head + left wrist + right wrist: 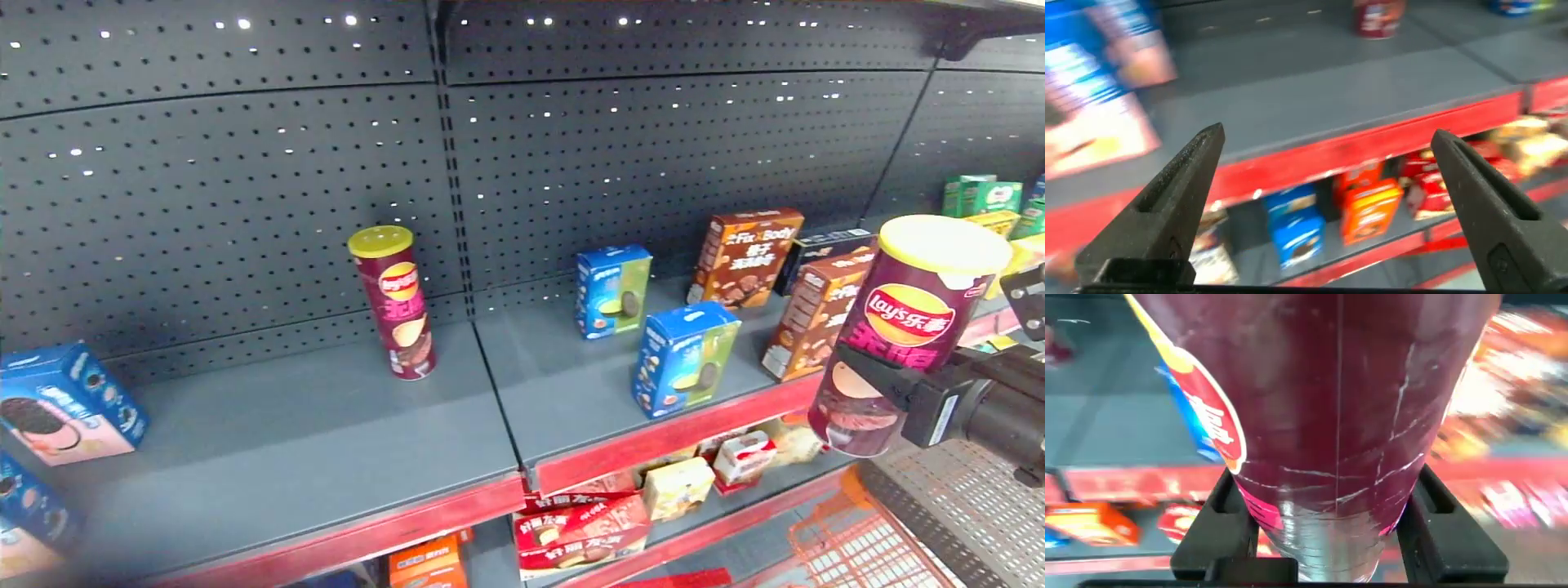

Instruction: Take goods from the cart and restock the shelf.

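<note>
Right end effector [1331,535] clamped on chips can [910,327], near upright, in the air off the shelf [286,441] front edge at its right end, above the cart [849,543] | left end effector [1331,163] jaws spread, nothing between, facing shelf's red front edge | second can [393,302] upright near shelf's back edge

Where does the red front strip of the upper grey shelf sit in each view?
Head view: the red front strip runs diagonally from the lower left up toward the right.
Left wrist view: it runs across between the fingers of the open left tool.
Right wrist view: it passes behind the held dark red chip can.
Shared landmark: the grey shelf board directly behind the strip.
</note>
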